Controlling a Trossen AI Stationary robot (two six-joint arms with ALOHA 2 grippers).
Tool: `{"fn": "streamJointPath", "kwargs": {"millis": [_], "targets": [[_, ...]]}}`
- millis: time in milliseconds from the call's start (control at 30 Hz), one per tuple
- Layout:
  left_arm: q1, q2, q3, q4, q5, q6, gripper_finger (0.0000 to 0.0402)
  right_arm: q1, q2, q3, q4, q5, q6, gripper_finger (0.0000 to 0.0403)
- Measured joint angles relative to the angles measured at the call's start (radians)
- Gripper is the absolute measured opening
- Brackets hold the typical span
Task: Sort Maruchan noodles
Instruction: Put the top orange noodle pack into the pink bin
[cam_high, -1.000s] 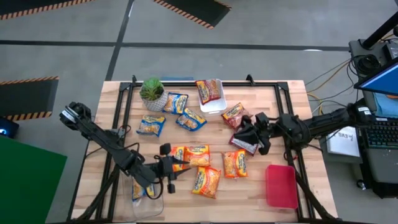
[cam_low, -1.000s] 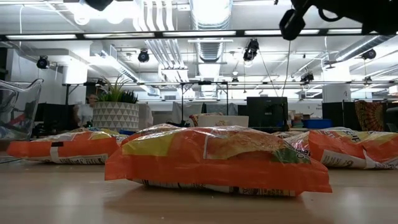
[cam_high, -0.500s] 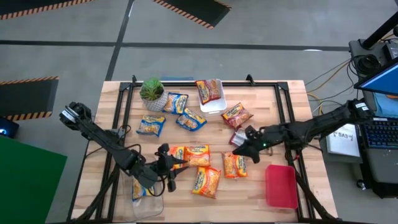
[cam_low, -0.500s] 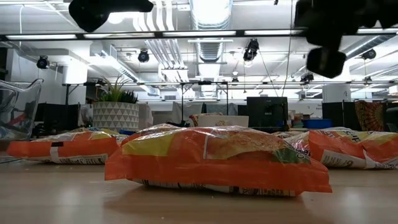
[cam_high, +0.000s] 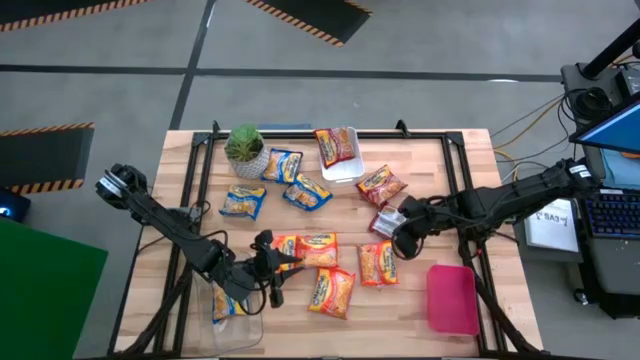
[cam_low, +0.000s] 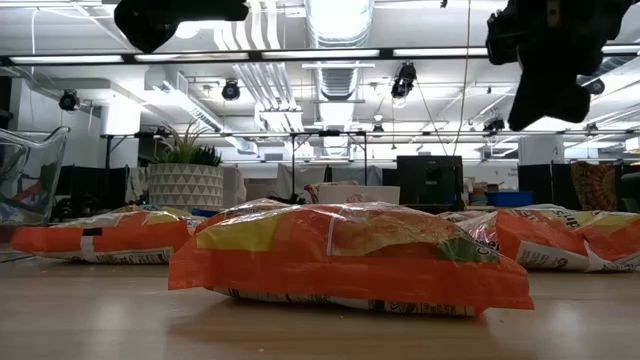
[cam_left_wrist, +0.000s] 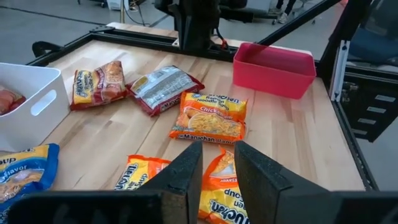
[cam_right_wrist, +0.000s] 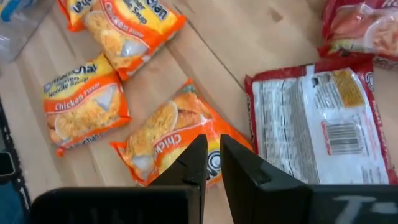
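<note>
Maruchan packets lie flat on the wooden table: three blue-and-yellow ones (cam_high: 283, 163) near the potted plant, a red one (cam_high: 380, 183), a red one lying back-up (cam_high: 388, 222) and several orange ones (cam_high: 318, 248). Another red packet lies in the white bin (cam_high: 345, 165). My right gripper (cam_high: 402, 243) hangs shut above an orange packet (cam_right_wrist: 168, 137), beside the back-up red packet (cam_right_wrist: 317, 112). In the low view it (cam_low: 548, 70) is well off the table. My left gripper (cam_high: 283, 266) hovers shut over the orange packets (cam_left_wrist: 217, 186), its fingers outside the low view (cam_low: 180, 15).
A clear bin (cam_high: 237, 310) at the near left edge holds a packet. A pink bin (cam_high: 452, 298) stands near the near right corner. The potted plant (cam_high: 245, 145) is at the far left. Bare wood shows between the pink bin and the orange packets.
My right gripper has moved from over the red packets toward the table's near edge and has come down. It now hangs over the right-hand orange packet. The packets have stayed where they were.
</note>
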Motion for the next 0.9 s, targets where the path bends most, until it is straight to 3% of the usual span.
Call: {"fn": "streamJointPath", "kwargs": {"millis": [133,267,400,667,767,900], "targets": [[0.041,0.0,0.0,-0.002,0.046,0.055,0.0057,-0.019,0.0,-0.002,0.004,0.001,0.041,0.0034],[0.126,-0.001,0.0,-0.006,0.251,0.147,0.0033,-0.071,0.018,-0.003,0.008,-0.003,0.08,0.0052],[0.222,-0.001,0.0,-0.056,0.417,0.252,0.0006,-0.138,0.058,-0.003,0.03,-0.007,0.068,0.0097],[0.329,0.003,0.0,-0.157,0.423,0.304,0.0001,-0.266,0.178,-0.004,0.133,-0.013,-0.011,0.0185],[0.331,0.006,-0.001,-0.194,0.437,0.304,0.0,-0.285,0.233,-0.004,0.216,-0.089,-0.032,0.0204],[0.329,0.006,-0.001,-0.259,0.541,0.3,0.0,-0.281,0.316,-0.004,0.358,-0.184,-0.047,0.0222]]}}
